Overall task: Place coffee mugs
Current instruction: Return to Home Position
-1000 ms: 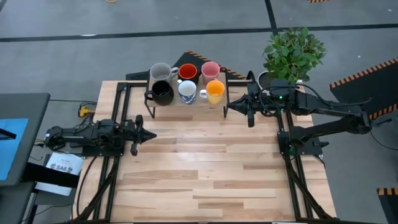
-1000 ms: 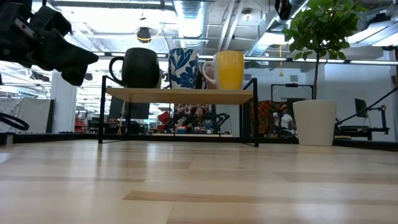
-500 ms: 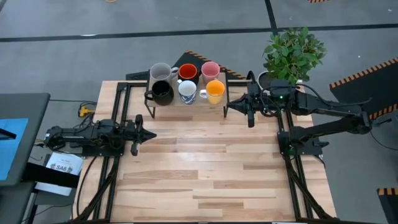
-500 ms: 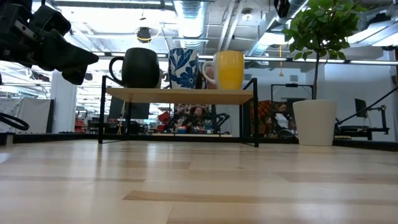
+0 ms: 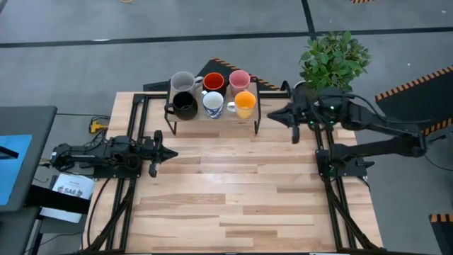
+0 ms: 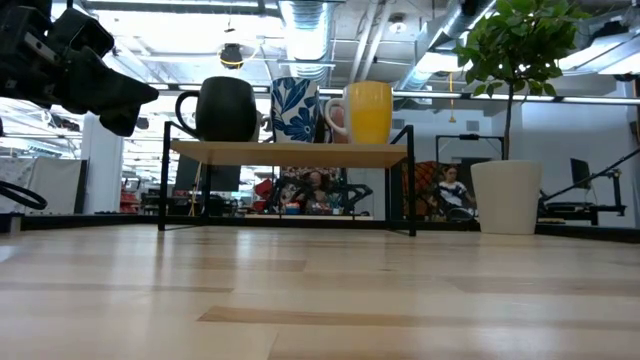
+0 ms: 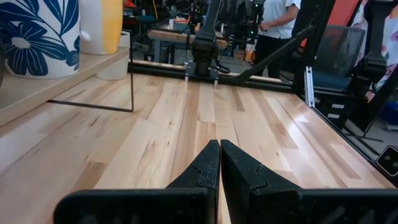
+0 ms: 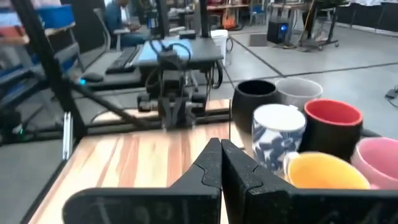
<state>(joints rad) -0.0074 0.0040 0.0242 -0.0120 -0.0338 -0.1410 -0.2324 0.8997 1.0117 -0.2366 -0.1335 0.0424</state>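
All six coffee mugs [image 5: 213, 103] stand in two rows on the shelf [image 6: 290, 153] at the far edge of the tabletop [image 5: 233, 191]. Right gripper [image 5: 272, 117] clenched, empty, just beside the shelf's right end, near the yellow-orange mug [image 5: 245, 103]. Left gripper [image 5: 172, 152] clenched, empty, at the left side. Risk on homing: a sideways swing could clip the shelf frame; backing wide could knock the potted plant [image 5: 334, 58].

All stand upright on the shelf [image 6: 290, 153] at the worktop's [image 5: 233, 177] 12 o'clock edge. Far row, 9 to 3 o'clock: grey mug [image 5: 182, 81], red-orange mug [image 5: 213, 81], pink mug [image 5: 239, 78]. Near row: black mug [image 5: 185, 105], blue-patterned white mug [image 5: 213, 104], yellow-orange mug [image 5: 245, 104].
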